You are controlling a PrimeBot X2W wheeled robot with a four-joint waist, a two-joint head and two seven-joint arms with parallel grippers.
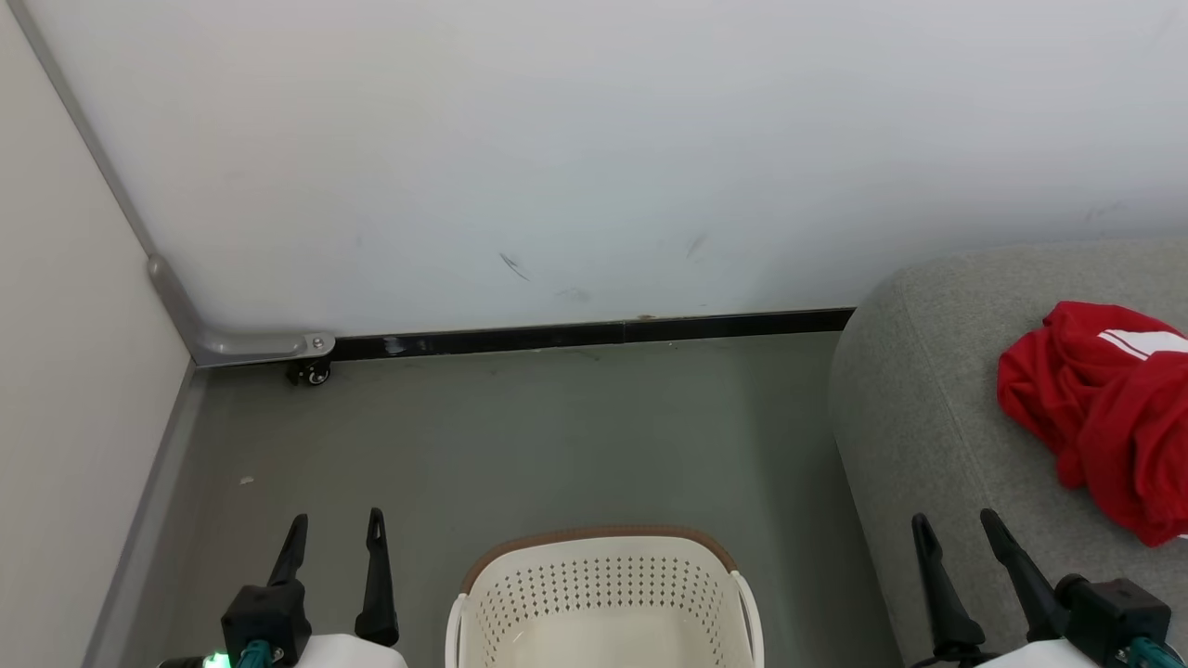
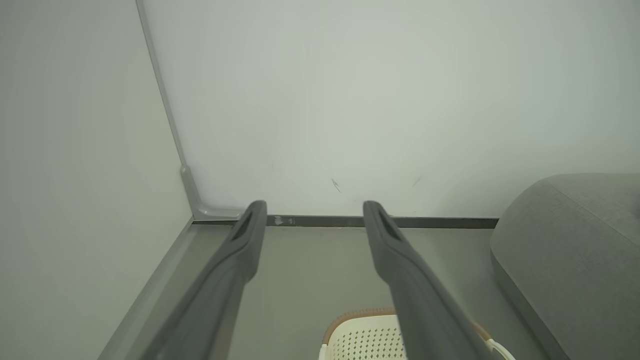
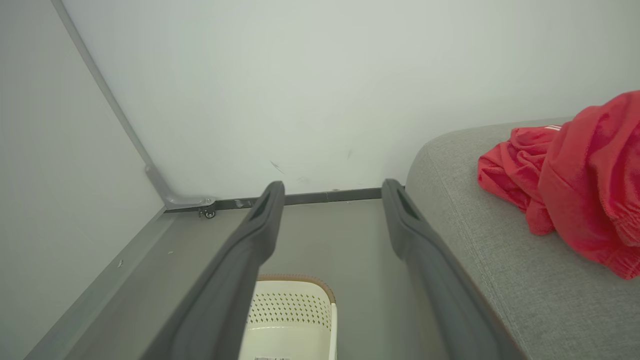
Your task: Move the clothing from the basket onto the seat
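Red clothing (image 1: 1104, 408) with white stripe trim lies crumpled on the grey seat (image 1: 928, 408) at the right; in the right wrist view the clothing (image 3: 575, 185) rests on the seat (image 3: 500, 280). The cream perforated basket (image 1: 603, 594) with a brown rim stands on the floor at bottom centre, and the part of its inside that shows holds no cloth. My left gripper (image 1: 336, 531) is open to the basket's left. My right gripper (image 1: 956, 529) is open over the seat's front edge. Both hold nothing.
A white wall runs across the back with a dark skirting strip (image 1: 594, 334). A side panel (image 1: 74, 417) closes the left, with a grey corner bracket and small caster (image 1: 311, 371). Grey floor (image 1: 520, 445) lies between the basket and the wall.
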